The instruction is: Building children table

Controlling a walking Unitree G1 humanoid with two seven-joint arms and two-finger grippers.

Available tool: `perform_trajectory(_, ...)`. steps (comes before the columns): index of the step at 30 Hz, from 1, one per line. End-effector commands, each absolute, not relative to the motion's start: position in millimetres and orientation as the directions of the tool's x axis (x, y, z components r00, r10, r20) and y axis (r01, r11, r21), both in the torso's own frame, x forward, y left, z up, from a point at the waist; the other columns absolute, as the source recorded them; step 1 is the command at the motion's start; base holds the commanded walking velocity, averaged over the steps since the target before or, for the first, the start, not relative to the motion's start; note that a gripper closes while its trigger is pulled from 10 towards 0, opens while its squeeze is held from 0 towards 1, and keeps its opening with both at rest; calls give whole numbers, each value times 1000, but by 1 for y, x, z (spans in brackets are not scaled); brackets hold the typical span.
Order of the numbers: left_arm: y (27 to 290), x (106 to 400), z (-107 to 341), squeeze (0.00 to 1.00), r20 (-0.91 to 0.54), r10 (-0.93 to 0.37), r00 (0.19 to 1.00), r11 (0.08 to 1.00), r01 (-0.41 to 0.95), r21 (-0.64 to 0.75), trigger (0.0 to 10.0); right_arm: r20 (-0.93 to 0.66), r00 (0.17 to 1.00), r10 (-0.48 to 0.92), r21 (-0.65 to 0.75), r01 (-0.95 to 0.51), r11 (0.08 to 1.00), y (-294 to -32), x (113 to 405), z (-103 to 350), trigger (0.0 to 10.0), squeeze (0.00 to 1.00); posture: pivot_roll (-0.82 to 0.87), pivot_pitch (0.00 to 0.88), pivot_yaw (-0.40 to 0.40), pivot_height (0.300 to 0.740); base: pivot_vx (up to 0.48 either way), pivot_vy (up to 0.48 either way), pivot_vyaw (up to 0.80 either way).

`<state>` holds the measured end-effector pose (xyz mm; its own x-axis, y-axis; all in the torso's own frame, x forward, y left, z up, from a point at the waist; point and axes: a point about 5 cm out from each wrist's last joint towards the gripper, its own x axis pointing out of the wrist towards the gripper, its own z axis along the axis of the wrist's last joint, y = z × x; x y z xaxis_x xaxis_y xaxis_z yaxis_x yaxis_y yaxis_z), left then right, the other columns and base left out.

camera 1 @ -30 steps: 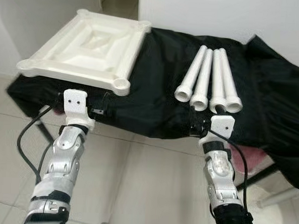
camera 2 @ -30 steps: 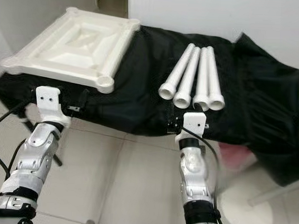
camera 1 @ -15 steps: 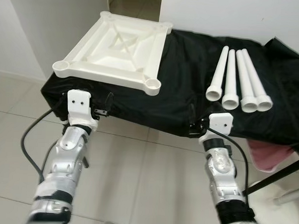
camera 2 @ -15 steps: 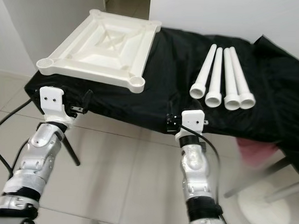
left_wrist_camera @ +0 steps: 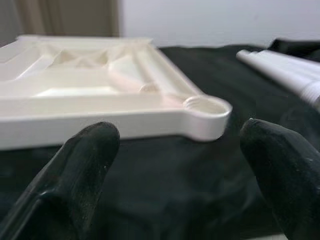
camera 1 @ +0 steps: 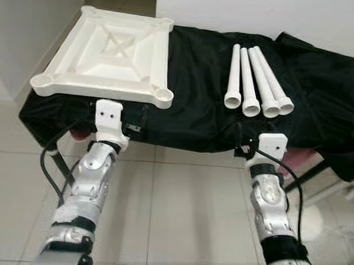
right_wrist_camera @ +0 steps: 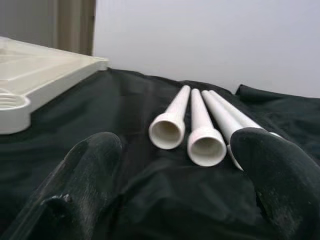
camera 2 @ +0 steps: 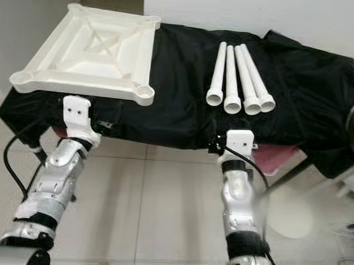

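Both pairs of jaws are shown spread wide and empty: the left gripper [left_wrist_camera: 175,165] is held just short of the near edge of the tabletop [camera 1: 110,56], and the right gripper [right_wrist_camera: 180,180] is held just short of the open ends of the legs [camera 1: 258,80]. Neither gripper is touching a part. The tabletop, a square cream moulding, is laid upside down on the black cloth [camera 1: 196,92], ribbed underside up, presumably so that its corner sockets [left_wrist_camera: 202,106] are presented upward to receive the legs. One tabletop is counted, with four round sockets, one at each corner. Four white tapered legs are counted, laid side by side and touching in a slightly fanned row, wide hollow ends toward the robot; two of these ends can be clearly made out in the right wrist view, the other two being partly or wholly covered by a finger. The legs are placed to the right of the tabletop and well apart from it, so each arm is given its own part to work. No leg is yet fitted, and assembly is judged to be at its very start.
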<state>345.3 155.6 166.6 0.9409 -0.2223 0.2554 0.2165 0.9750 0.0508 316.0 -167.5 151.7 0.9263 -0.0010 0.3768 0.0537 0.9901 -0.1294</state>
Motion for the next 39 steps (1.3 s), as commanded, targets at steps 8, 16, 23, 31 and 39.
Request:
perform_trajectory(8,154,343,163,0,255,-236,938,972,228,61,10000,380,925,-15,-122,66,990,-169,317,150,10000,0,-20,70,-29,740,0,0,0)
perform_trajectory(16,155,341,164,0,263,-244,933,970,237,59,10000,380,925,-16,-121,67,990,-170,319,151,10000,0,-10,68,-28,740,0,0,0)
perform_trajectory(23,156,340,165,0,269,-248,931,969,241,60,10000,381,924,-22,-122,74,990,-173,319,150,10000,0,-6,66,-32,740,0,0,0)
perform_trajectory(31,157,338,163,0,273,-238,932,971,234,45,10000,371,928,-26,-133,80,988,-177,318,147,10000,0,-1,63,-41,740,221,0,0)
perform_trajectory(39,158,338,164,0,276,-226,934,974,224,38,10000,371,929,-22,-142,80,987,-178,319,147,10000,0,-1,60,-50,740,264,0,0)
